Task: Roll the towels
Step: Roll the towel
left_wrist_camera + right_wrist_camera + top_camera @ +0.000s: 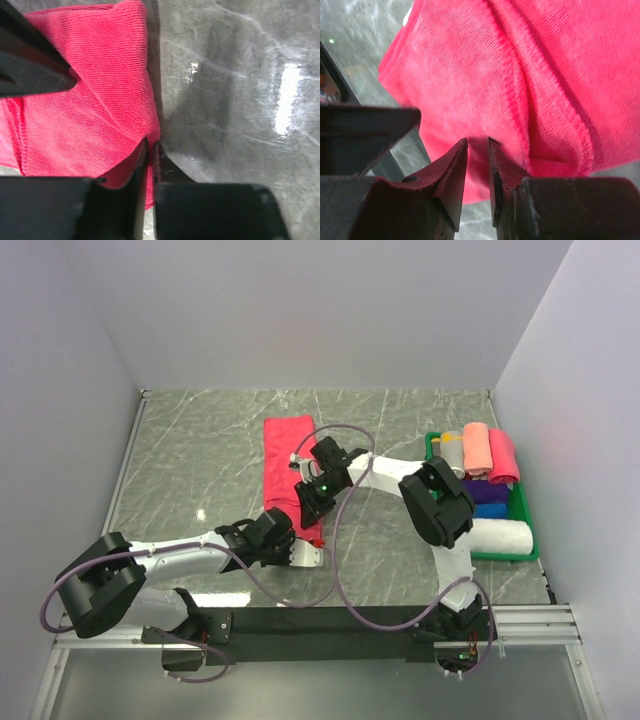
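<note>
A bright red towel (287, 455) lies lengthwise on the marble table, its near end bunched up between my two grippers. In the left wrist view, my left gripper (150, 150) is shut on the towel's (90, 100) near right corner, and a thin strip of cloth shows between the fingers. My right gripper (477, 145) is part open at a raised fold of the same towel (520, 65), just behind the left one. From above, the left gripper (303, 543) and the right gripper (311, 504) sit close together over the towel's near end.
A green tray (505, 556) stands at the right with rolled towels in it: salmon (476, 448), pink (503, 455), blue (490, 495) and white (500, 533). White walls close in the table on three sides. A black bar runs along the near edge.
</note>
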